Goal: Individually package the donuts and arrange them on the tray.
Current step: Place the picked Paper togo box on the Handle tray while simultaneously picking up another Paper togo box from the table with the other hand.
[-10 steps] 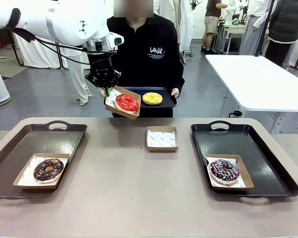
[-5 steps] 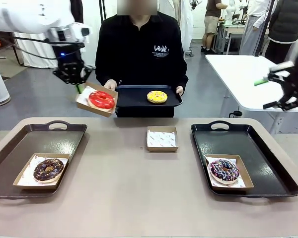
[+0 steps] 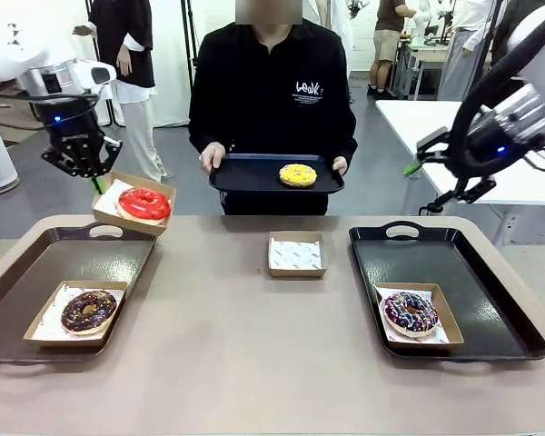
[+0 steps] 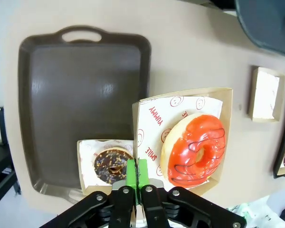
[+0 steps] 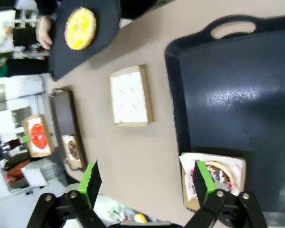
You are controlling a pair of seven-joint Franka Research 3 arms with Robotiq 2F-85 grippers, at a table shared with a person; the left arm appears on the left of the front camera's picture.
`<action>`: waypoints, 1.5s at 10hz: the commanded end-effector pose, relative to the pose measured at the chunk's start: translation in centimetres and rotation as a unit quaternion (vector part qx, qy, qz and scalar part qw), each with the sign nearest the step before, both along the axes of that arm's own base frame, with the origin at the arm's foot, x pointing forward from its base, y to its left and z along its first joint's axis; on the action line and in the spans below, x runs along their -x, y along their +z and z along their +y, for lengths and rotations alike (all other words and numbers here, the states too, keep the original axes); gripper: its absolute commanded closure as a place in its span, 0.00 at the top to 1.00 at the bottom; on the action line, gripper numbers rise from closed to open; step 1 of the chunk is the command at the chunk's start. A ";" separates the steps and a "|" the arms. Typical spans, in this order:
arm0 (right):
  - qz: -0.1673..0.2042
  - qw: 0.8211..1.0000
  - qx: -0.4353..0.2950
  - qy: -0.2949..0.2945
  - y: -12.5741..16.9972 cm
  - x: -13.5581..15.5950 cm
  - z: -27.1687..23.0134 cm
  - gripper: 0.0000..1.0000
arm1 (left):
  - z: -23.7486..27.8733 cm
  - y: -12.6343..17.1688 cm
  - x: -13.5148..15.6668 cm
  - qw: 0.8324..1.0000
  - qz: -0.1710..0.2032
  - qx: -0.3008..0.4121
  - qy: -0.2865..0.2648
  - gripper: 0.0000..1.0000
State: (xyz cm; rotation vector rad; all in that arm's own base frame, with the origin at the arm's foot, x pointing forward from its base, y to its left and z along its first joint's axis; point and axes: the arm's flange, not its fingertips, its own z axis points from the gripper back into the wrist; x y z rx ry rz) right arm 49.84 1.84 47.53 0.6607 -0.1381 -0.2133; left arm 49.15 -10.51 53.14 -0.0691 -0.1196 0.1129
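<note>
My left gripper (image 3: 98, 184) is shut on the rim of a cardboard box (image 4: 180, 102) with the glossy red donut (image 3: 143, 203) in it, held in the air over the far edge of the left tray (image 3: 36, 263). In the left wrist view the pads pinch the box's paper-lined wall beside the red donut (image 4: 194, 149). On that tray lies a boxed chocolate donut (image 3: 88, 310). A boxed sprinkled donut (image 3: 411, 312) rests on the right tray (image 3: 490, 300). The person holds a black tray (image 3: 245, 173) with the yellow donut (image 3: 297, 174). My right gripper (image 3: 436, 168) hangs open above the right tray's far end.
An empty paper-lined box (image 3: 296, 253) sits mid-table near the far edge. Both of the person's hands grip the black tray. A white table (image 3: 472, 145) stands behind on the right. Most of both trays' floors is bare.
The left arm has swung left with the boxed red donut, away from the person's tray to the left tray's far edge. The right arm has come in further from the right.
</note>
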 end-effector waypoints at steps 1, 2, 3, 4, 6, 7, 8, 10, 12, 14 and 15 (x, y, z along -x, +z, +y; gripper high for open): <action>0.018 0.998 0.047 0.023 -1.3 -2.0 2.3 1.00 | 2.4 -1.1 1.3 1.000 -0.005 0.026 0.004 0.00; 0.013 0.997 0.064 0.041 -2.0 -2.0 3.5 1.00 | 3.4 -1.8 1.4 0.999 0.001 0.030 0.010 0.00; 0.010 0.996 0.074 0.057 -2.4 -1.5 4.3 1.00 | 4.4 -2.5 1.4 0.999 0.009 0.029 0.014 0.00; 0.009 0.995 0.071 0.066 -2.7 -0.8 4.5 1.00 | 5.1 -3.1 1.3 0.999 0.014 0.027 0.017 0.00; 0.015 0.996 0.061 0.066 -3.2 -1.4 4.7 1.00 | 4.6 -2.7 1.1 0.999 0.021 0.013 0.025 0.00; 0.015 0.996 0.061 0.066 -3.2 -1.4 4.7 1.00 | 4.6 -2.7 1.1 0.999 0.021 0.013 0.025 0.00; 0.015 0.996 0.061 0.066 -3.2 -1.4 4.7 1.00 | 4.6 -2.7 1.1 0.999 0.021 0.013 0.025 0.00; 0.015 0.996 0.061 0.066 -3.2 -1.4 4.7 1.00 | 4.6 -2.7 1.1 0.999 0.021 0.013 0.025 0.00; 0.015 0.996 0.061 0.066 -3.2 -1.4 4.7 1.00 | 4.6 -2.7 1.1 0.999 0.021 0.013 0.025 0.00; 0.014 0.996 0.061 0.068 -3.1 -1.2 4.6 1.00 | 4.6 -3.0 1.0 0.999 0.022 0.012 0.020 0.00; 0.015 0.993 0.098 0.062 -2.5 -1.5 6.1 1.00 | 5.1 -2.9 0.6 1.000 0.021 0.011 0.011 0.00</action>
